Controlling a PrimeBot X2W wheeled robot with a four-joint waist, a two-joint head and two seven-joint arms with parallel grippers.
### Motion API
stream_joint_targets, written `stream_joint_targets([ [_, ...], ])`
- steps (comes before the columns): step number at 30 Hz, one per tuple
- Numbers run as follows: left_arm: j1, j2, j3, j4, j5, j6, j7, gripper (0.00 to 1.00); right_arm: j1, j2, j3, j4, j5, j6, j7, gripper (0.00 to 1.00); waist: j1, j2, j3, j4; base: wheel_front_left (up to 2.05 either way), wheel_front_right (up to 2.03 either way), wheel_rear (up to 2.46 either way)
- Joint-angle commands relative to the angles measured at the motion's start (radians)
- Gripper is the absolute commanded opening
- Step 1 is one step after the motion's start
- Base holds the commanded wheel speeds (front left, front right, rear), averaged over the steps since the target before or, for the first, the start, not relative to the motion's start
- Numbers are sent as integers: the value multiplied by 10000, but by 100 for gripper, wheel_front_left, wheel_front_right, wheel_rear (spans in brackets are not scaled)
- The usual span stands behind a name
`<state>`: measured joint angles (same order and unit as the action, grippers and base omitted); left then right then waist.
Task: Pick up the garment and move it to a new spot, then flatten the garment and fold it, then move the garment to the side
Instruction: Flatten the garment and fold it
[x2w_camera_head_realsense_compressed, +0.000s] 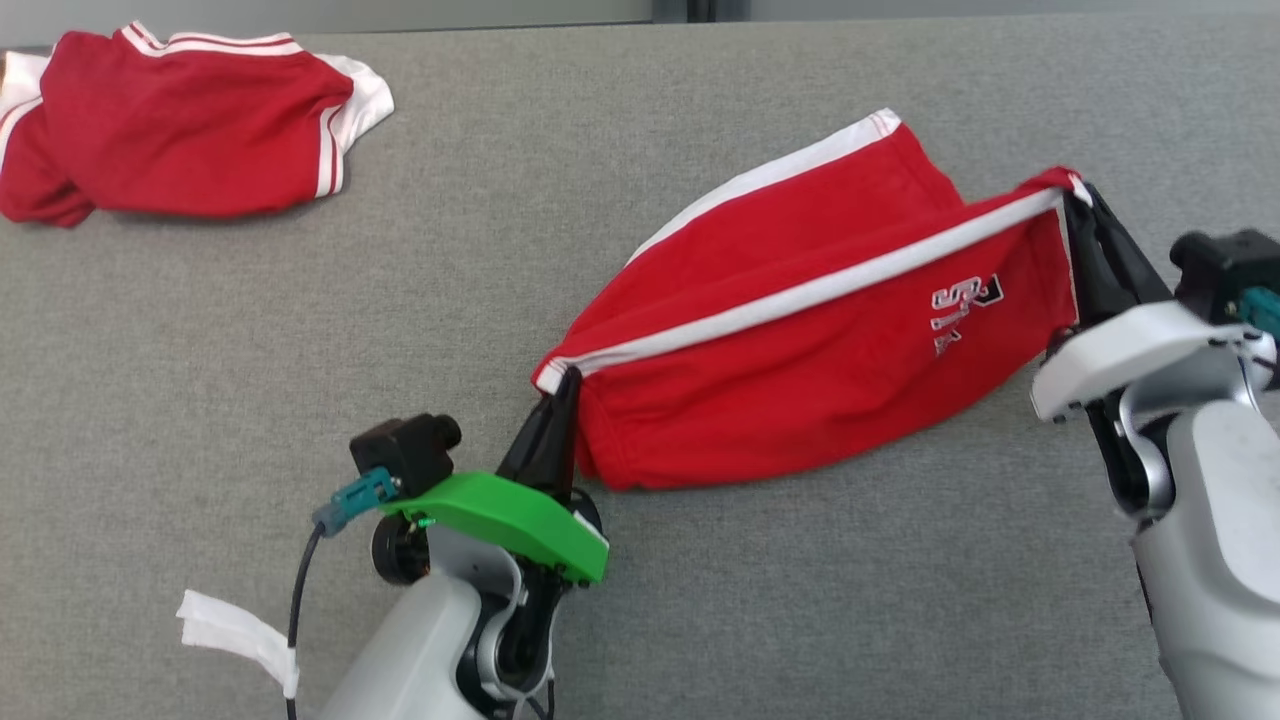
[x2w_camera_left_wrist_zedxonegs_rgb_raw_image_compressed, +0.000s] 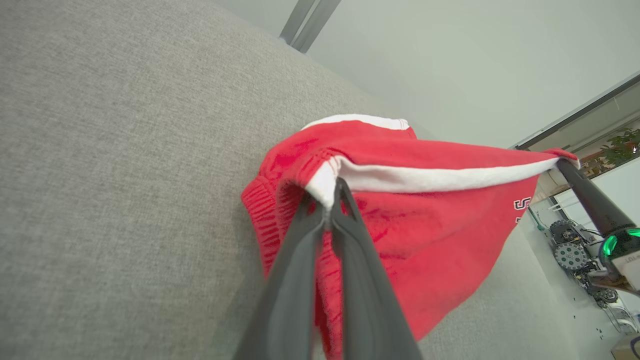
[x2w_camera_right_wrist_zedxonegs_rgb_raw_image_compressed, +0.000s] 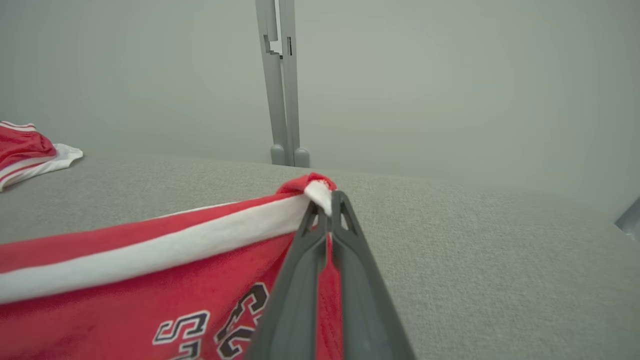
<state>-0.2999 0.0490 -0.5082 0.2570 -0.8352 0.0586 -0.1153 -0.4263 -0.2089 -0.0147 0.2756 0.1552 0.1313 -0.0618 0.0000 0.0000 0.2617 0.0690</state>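
**A:** Where is the garment (x2w_camera_head_realsense_compressed: 800, 380) at this moment?

**B:** Strung between both arms over the grey tabletop (x2w_camera_head_realsense_compressed: 300, 400), right of centre in the head view. Its white band (x2w_camera_head_realsense_compressed: 800, 293) runs taut from one pincer to the other. The red cloth below sags until its lower fold rests on the tabletop.

**A:** And the grips?

**B:** The left pincer (x2w_camera_head_realsense_compressed: 568, 385) is clamped on the band's near-left end, and the right pincer (x2w_camera_head_realsense_compressed: 1082, 200) is on its far-right corner. Both pairs of fingers are pressed together with only cloth between them.

**A:** How will it handle?

**B:** I judge it light, soft and limp, a knit fabric that drapes and bunches with no stiffness of its own. It isn't fragile, but a thin pinch could slip. The thicker hemmed band is the sensible place to hold, at its 2 ends, so the cloth hangs straight for flattening.

**A:** Any containers?

**B:** I see none. Also on the tabletop lies a second red garment (x2w_camera_head_realsense_compressed: 170, 130), crumpled at the far left, well apart from this one.
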Motion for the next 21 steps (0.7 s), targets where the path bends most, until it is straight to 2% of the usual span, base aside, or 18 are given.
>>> stream_joint_targets([
  [1,-496,35,-40,269,-362,183,-180,0,-604,-121,147,561,79,-9,88,0,0,0,623,438,0,0,0],
  [11,-2436,35,-1316,1659,-1781,499,-933,0,-3470,-449,837,4170,89,-9,116,0,0,0,1148,965,0,0,0],
  [20,-3251,32,-2380,2205,-2598,667,-1381,0,-5080,-542,864,6469,-170,-9,-254,0,0,0,1309,1303,0,0,0],
  [21,-3311,31,-2525,2196,-2699,647,-1410,31,-5221,-530,887,6689,-227,-9,-325,5,0,0,1320,1330,0,0,0],
])
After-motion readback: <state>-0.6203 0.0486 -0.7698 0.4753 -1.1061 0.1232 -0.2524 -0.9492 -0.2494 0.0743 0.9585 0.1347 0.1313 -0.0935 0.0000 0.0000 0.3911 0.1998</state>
